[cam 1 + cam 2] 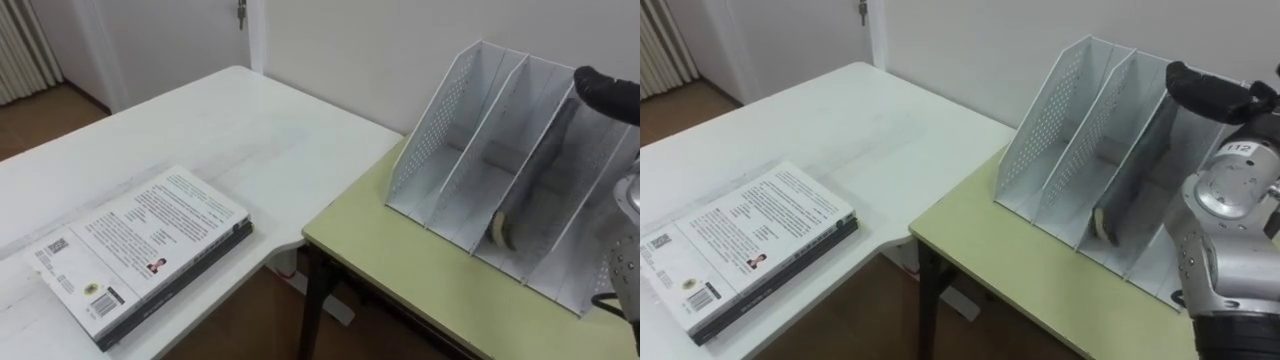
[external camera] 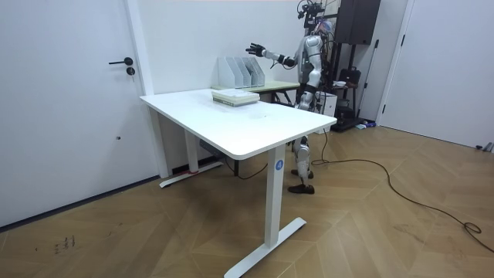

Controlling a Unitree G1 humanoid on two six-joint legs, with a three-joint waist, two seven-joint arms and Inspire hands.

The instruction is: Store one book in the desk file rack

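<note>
A white perforated file rack (image 1: 440, 130) with several slots stands on a green desk (image 1: 400, 270). A dark book (image 1: 500, 230) leans inside one of its middle slots, its cream page end low at the front. My right hand (image 1: 608, 90) hovers just above the rack's top, over that book's upper end, fingers spread open. In the room view the same hand (image 2: 255, 50) reaches out over the rack (image 2: 239, 73). A stack of books (image 1: 140, 250) lies flat on the white table (image 1: 250, 120) at the lower left.
I stand behind the white table, beside the green desk, which butts against the white table's corner. A white wall runs right behind the rack. A door (image 2: 77, 93) is on the room view's left.
</note>
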